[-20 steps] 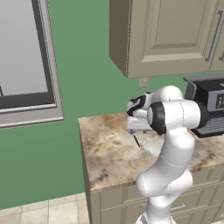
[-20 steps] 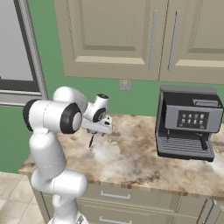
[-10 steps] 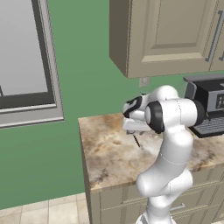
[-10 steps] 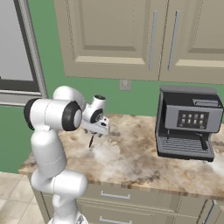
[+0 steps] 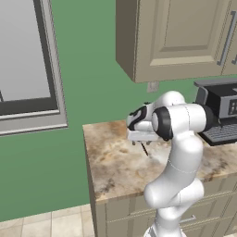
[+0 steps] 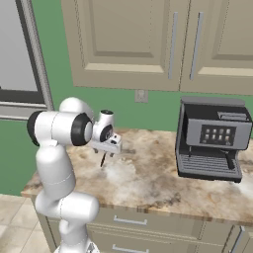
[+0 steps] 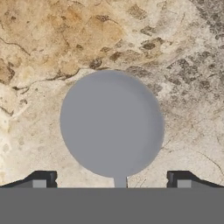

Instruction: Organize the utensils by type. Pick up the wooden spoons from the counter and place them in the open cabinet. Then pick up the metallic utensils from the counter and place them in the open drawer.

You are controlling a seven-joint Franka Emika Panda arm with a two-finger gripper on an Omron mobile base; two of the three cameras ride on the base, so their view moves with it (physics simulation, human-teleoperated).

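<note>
Right between the two dark tips of the pincer, a round grey utensil head, flat on the counter. Tips spread wide, one on each side, with nothing pinched. Only a short grey neck under the round head, going down between the tips. Can't tell if the tips touch it.

Just below the pincer from the left base view, a thin dark handle, slanting down onto the stone. Same dark stick under the pincer from the right base view, over a pale patch of the marbled top.

All around the pincer, beige and brown stone with dark veins.

Off to the pincer's right, well apart, a dark grey coffee machine sitting at the back of the counter. Behind the pincer on the green wall, a small wall socket. High above, closed beige cabinet doors with grey bar handles. Below the counter edge, beige drawer fronts.
</note>
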